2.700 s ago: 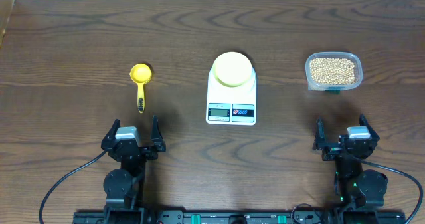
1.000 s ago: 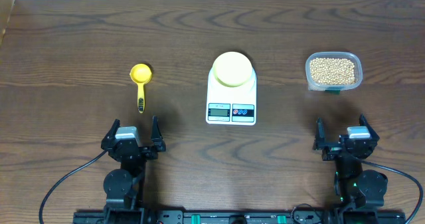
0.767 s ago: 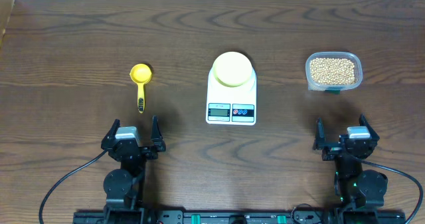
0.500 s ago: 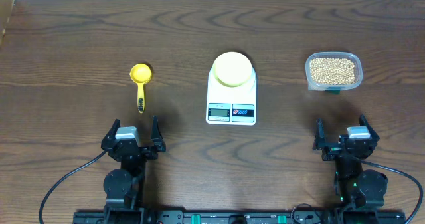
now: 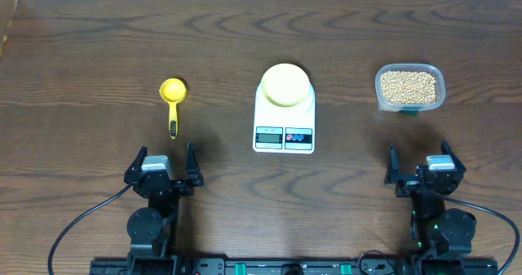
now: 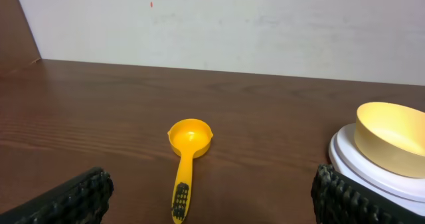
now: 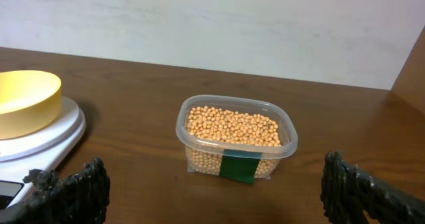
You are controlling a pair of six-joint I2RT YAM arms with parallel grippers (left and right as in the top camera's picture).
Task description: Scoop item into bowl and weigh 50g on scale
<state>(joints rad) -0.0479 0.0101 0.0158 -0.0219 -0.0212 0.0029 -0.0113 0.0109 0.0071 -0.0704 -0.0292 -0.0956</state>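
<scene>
We see a dark wood table [image 5: 81,46] running back to a pale wall [image 6: 265,18]. The beans [image 5: 407,85] fill a clear plastic tub [image 5: 441,88] in the upper right of the overhead frame. None are in the bowl [image 5: 285,84] yet, which sits empty on top of the scale [image 5: 273,121] at upper centre, well apart from the tub.

The yellow scoop [image 5: 173,108] lies alone on the table in the upper left. Its cup is toward the top of the frame. Its handle points straight down the frame, so its long axis runs top to bottom.

Directly below that handle sits the left hand [image 5: 165,155], fingers spread as wide as they go and holding nothing. In the left wrist view the scoop [image 6: 184,163] lies nearly centred between the two fingers, its handle end nearest the camera.

The right hand [image 5: 418,156] is low on the right, equally wide open and empty. It is lined up under the tub, and in its own wrist view the beans [image 7: 232,126] sit between its fingers.

We judge that the left arm is the nearer one for the scoop. It would reach up the frame along the handle's line, with the fingers closing across the handle from either side. Nothing has been scooped so far.
</scene>
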